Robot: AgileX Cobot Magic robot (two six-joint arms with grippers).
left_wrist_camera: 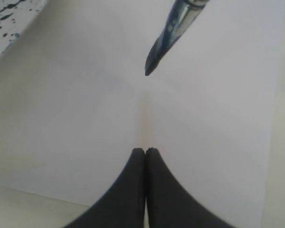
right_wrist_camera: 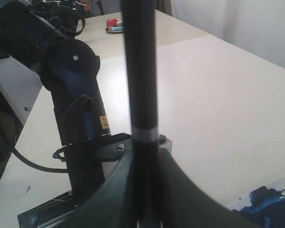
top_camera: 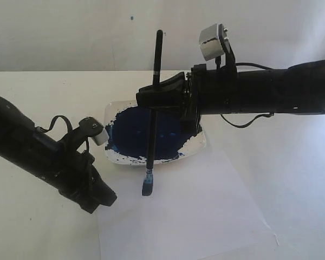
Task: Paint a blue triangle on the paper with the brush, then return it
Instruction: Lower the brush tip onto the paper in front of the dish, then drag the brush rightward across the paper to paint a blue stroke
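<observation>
One brush [top_camera: 151,141] clamped in the right gripper [top_camera: 149,100], jaws closed on the black handle roughly at mid-length. Held near upright and slightly tilted, handle end up, blue-stained tip pointing down. Seen from the right wrist, same handle rising straight out of the closed fingers [right_wrist_camera: 118,190], a pale band [right_wrist_camera: 145,133] around it just above the grip. Tip hanging just beyond the near rim of the paint dish [top_camera: 197,145], over the far part of the paper [top_camera: 206,216]; touching the sheet or just off it, cannot tell. From the left wrist, wet tip slanting in over the white sheet, pointed toward the left gripper [left_wrist_camera: 146,151]. Dish square and white, wide pool of dark blue paint [top_camera: 132,130] across it, smears and flecks on the rim, sitting about midway across the tabletop [top_camera: 292,173] at the paper's far edge, right gripper directly above. Paper flat, running from the dish toward the near edge of the tabletop, barely distinct from the white surface. Left gripper low at the paper's left edge, near the dish's near left corner, jaws pressed together with nothing between, fingertips over the sheet and near the brush tip. Left arm [top_camera: 27,146] stretching back toward the left edge of the tabletop
</observation>
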